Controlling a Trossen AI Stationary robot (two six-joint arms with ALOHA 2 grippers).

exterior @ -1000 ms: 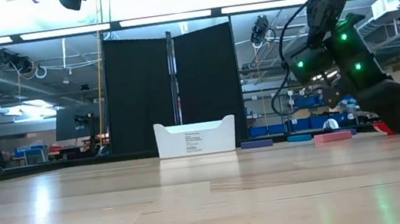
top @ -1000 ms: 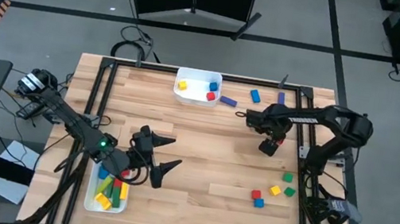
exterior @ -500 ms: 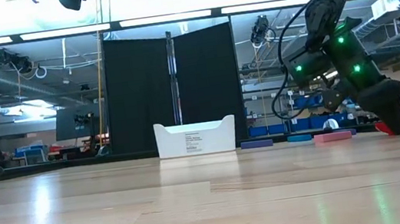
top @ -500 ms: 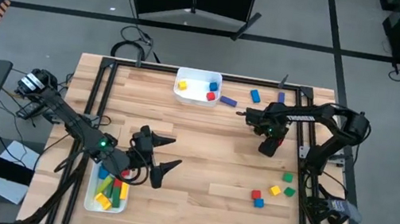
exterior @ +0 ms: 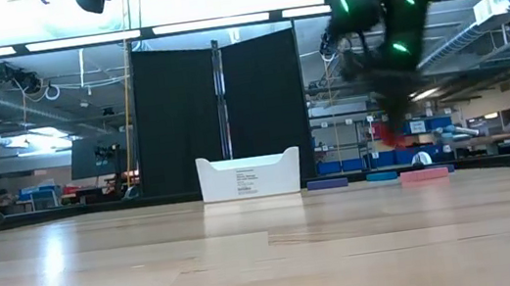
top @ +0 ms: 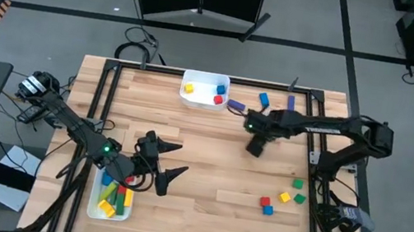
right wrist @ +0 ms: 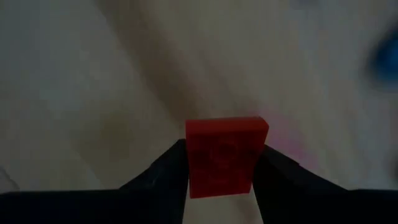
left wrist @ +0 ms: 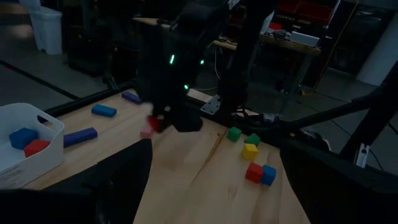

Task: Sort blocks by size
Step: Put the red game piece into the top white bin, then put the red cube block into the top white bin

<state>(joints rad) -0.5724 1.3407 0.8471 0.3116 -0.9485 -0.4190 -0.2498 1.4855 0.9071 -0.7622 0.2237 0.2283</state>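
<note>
Moved: right pincer has lifted off the counter and swung toward the far white tray, pinching a red block; risk: shallow grip, block may slip mid-carry; far tray: yellow, red, blue cubes; near tray: long bars, yellow, green, red; left pincer spread, waiting beside it.

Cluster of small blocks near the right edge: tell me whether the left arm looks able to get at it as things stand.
Probably not easily. The left gripper hangs open beside the tray on the near side; the cluster lies near the right arm's base. Nothing blocks the way.
</note>
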